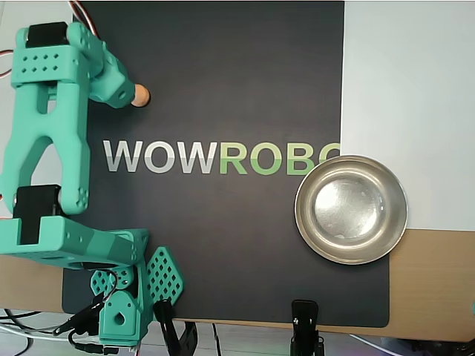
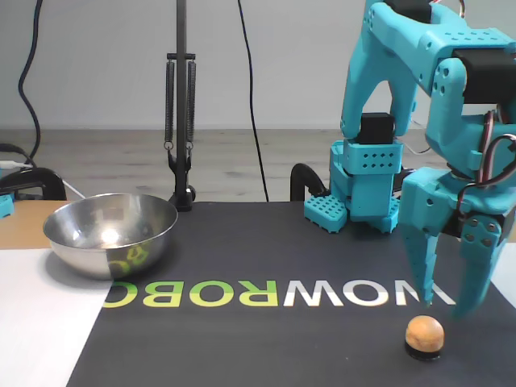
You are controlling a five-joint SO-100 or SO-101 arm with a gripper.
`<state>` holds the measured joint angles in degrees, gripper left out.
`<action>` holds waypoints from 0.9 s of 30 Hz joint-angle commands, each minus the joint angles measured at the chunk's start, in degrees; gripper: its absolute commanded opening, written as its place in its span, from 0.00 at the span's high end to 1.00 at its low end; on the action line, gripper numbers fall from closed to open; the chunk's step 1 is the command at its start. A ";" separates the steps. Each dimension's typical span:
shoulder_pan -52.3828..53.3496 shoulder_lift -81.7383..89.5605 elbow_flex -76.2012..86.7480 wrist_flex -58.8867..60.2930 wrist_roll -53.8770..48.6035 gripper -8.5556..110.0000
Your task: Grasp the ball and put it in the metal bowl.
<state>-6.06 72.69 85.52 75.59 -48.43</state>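
Note:
The peach-tan ball (image 2: 424, 331) rests on a small dark base at the near right of the black mat in the fixed view. Just above and behind it hangs my teal gripper (image 2: 447, 307), open, its two fingers pointing down and holding nothing. From overhead the ball (image 1: 142, 95) peeks out beside the gripper body at the mat's upper left, partly covered. The shiny metal bowl (image 2: 89, 256) stands on the mat's far left edge in the fixed view. Overhead, the bowl (image 1: 300, 210) lies at the right, with nothing in it.
The black mat (image 1: 223, 67) carries the letters WOWROBO (image 1: 219, 157). White paper (image 1: 408, 89) lies beside it over a wooden table. The arm's base (image 2: 363, 189) stands at the back, and a black clamp stand (image 2: 180, 121) rises behind the bowl.

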 commanded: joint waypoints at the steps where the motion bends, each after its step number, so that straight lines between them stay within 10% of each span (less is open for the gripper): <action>1: 0.44 1.23 -0.70 0.18 0.26 0.62; 27: 3.60 1.23 0.09 0.26 -0.26 0.62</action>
<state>-2.55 72.69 85.78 75.59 -48.43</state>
